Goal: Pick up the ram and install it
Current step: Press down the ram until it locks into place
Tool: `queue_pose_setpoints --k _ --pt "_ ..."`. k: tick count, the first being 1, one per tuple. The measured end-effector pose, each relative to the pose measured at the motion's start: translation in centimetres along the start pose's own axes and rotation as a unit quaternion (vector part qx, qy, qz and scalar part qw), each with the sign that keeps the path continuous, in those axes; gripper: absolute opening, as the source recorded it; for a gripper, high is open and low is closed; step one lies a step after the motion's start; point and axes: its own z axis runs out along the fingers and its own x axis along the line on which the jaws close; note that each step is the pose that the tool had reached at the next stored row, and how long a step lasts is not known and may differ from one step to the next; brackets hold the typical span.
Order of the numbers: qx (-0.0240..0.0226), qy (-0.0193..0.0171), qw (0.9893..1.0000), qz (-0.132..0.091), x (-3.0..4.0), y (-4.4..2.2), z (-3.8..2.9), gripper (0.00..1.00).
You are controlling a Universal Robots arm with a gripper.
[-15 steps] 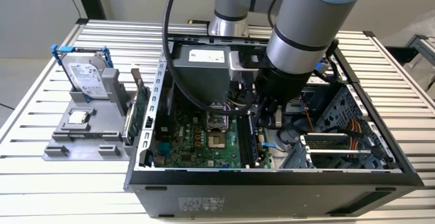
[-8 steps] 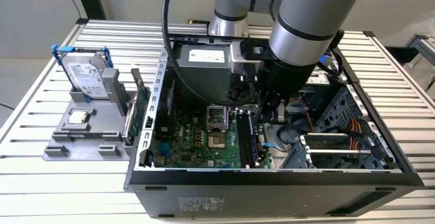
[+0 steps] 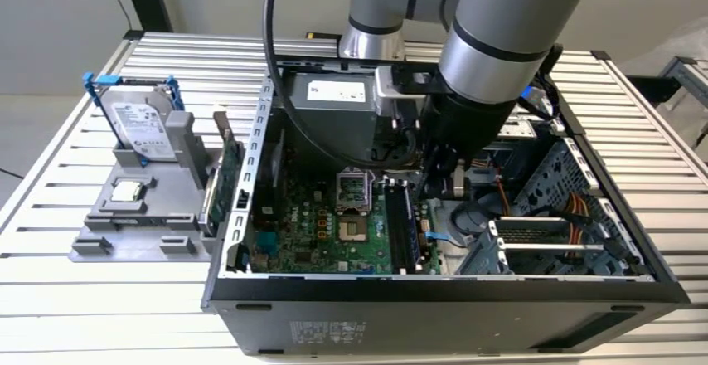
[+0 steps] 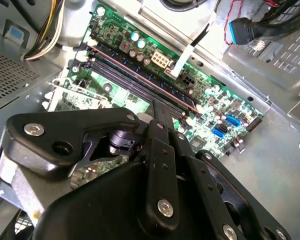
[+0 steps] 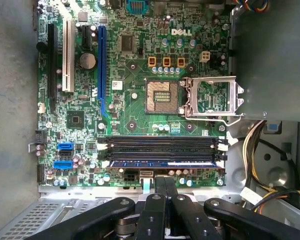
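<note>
In the exterior view, the grey, silver-jointed robot arm (image 3: 498, 66) reaches steeply down into the open black computer case (image 3: 443, 286), which lies on its side on the slatted aluminium bench (image 3: 99, 315). Its black tool (image 3: 440, 184) hangs low over the green motherboard (image 3: 321, 224), just above the memory slots. The ram (image 3: 403, 220), a thin, narrow blue circuit-board stick, stands on edge among those slots.

In the second wrist view, the tool (image 4: 157, 107) points its tips at the row of long black slots, and the ram (image 4: 140, 75) shows as a slim edge running along them. Whether the tips touch it I cannot tell.

In the first wrist view, the ram (image 5: 162, 163) lies in the slot nearest the tool (image 5: 165, 181), between white end latches, with three empty black slots (image 5: 160, 145) beside it. The fingers are drawn together with nothing between them.

I judge the stick light and stiff but fragile. It will not bear bending or twisting, its flat faces carry delicate parts, and its smooth sides may slip. It is best held across its thin faces near the middle of the long top edge, and pressed down squarely along that edge.
</note>
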Motion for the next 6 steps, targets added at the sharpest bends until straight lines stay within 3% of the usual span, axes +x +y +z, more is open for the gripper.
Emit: queue_pose_setpoints --k 6 --pt "0.0000 0.0001 1.0000 0.000 0.00 0.00 -0.05 0.00"
